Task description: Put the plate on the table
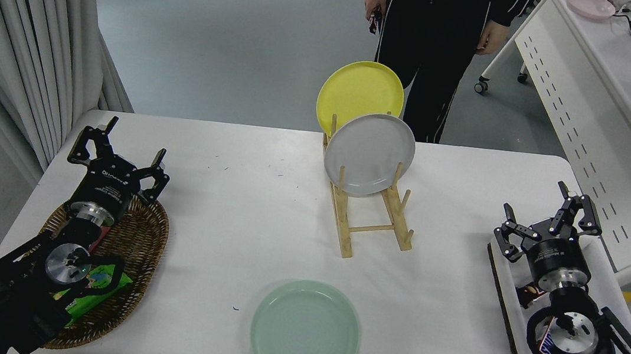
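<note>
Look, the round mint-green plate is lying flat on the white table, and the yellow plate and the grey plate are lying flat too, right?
Not quite. The round mint-green plate does lie flat on the white table, but the round yellow plate and round grey plate stand on edge in the wooden rack, as the head view shows.

A robotics lab or test room: a large white rectangular tabletop [241, 204] stands on bare grey vinyl flooring [219, 29], with pale pleated curtains [17, 30] left of it and a wheeled white slotted-panel desk [596, 114] to its right.
</note>
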### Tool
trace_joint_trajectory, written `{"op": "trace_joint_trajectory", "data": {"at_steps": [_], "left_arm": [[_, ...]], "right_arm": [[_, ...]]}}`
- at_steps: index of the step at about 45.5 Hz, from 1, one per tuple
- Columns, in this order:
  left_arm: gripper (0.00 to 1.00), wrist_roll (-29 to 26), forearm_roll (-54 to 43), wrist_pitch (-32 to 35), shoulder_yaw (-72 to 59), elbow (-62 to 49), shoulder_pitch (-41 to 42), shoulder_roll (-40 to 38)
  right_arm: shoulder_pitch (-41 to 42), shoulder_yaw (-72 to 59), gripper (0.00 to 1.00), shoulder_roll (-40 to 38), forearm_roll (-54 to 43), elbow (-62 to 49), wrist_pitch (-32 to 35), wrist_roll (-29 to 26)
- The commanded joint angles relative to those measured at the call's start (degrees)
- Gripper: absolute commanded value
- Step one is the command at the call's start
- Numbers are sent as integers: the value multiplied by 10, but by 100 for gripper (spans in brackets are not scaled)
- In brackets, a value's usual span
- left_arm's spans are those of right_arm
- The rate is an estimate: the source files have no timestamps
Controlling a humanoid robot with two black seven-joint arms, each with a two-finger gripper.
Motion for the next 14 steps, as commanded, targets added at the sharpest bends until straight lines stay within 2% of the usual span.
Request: {"op": "trace_joint_trajectory", "data": {"at_steps": [1,14], "left_arm": [[100,0,0,0,0,0,0,0],[100,0,0,0,0,0,0,0]], "right_arm": [[5,-2,100,5,1,-7,7,3],[10,-2,100,5,1,-10,7,3]]}}
